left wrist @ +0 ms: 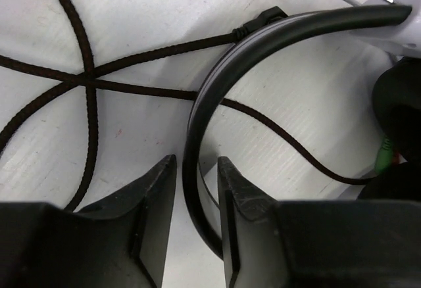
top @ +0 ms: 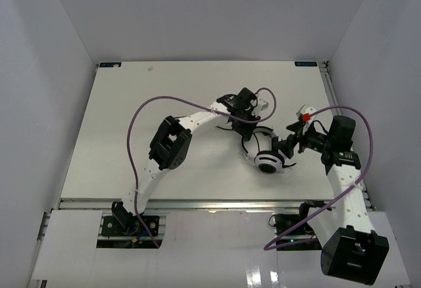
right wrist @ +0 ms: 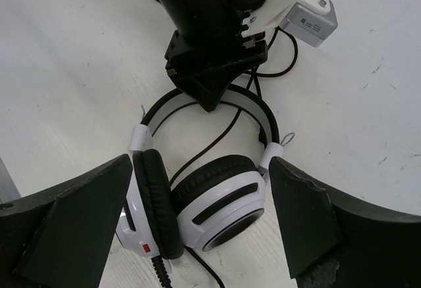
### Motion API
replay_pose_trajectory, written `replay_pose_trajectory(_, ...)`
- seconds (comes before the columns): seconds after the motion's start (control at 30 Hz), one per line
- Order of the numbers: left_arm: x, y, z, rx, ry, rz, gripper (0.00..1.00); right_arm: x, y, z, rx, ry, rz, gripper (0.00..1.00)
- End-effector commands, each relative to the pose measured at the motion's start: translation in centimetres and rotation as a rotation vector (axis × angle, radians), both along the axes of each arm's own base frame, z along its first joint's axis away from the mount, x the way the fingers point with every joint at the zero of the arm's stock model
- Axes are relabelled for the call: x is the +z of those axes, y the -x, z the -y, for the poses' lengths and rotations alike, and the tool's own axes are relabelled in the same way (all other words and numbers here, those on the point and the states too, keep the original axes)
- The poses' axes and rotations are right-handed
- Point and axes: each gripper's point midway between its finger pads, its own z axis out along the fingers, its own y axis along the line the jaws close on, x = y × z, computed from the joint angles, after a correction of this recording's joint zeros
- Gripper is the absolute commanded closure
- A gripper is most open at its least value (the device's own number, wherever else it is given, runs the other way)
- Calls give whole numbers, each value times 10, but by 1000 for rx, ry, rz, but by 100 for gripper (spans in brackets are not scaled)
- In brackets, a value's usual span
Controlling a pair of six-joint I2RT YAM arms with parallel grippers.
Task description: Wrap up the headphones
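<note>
- Two claws are at the headphones (top: 265,156), which lie right of centre on the desk (top: 125,104), with the arch pointing toward the top of the overhead view.
- The left claw (left wrist: 197,162) straddles the headband (left wrist: 263,35) with its fingers only narrowly apart. Slivers of desk show on either side of the band, so it isn't clamped on yet.
- The right claw (right wrist: 200,164) hangs spread wide above the ear cups (right wrist: 217,202), holding nothing.
- The cord (left wrist: 89,77) lies slack, crossing itself at the left of the left wrist view. One strand runs under the band, but nothing looks wound.
- I'd call this the opening step, steadying the headphones.
- Next, the left claw needs to pinch the band firmly, and the right needs to drop to a free stretch of cord and start looping it round.
</note>
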Motion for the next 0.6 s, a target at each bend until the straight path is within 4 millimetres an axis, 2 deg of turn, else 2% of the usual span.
replay_pose_trajectory(0.0,-16,16,1,22,-112,31,63,7,-2,1,-1,-7,26,9)
replay_pose_trajectory(0.17,-25,16,-4,118,-142,29,89,7,-3,3,-11,-8,25,10)
replay_pose_trajectory(0.23,-16,9,-11,174,-134,61,99,8,-2,4,-14,-11,26,10)
replay_pose_trajectory(0.27,-10,6,-15,202,-124,65,100,9,-2,5,-14,-12,30,10)
replay_pose_trajectory(0.37,34,-8,-41,321,-52,87,100,14,3,3,11,-17,56,10)
replay_pose_trajectory(0.4,55,-14,-56,375,-34,118,100,16,4,2,17,-14,68,10)
replay_pose_trajectory(0.43,82,-15,-74,420,-4,148,100,19,6,1,23,-12,80,10)
replay_pose_trajectory(0.5,122,-13,-108,482,33,208,100,27,6,-1,45,-9,112,10)
replay_pose_trajectory(0.53,153,-13,-128,519,61,260,100,32,9,-6,88,-21,133,10)
replay_pose_trajectory(0.57,155,-10,-146,543,32,283,100,38,10,-8,120,-11,169,10)
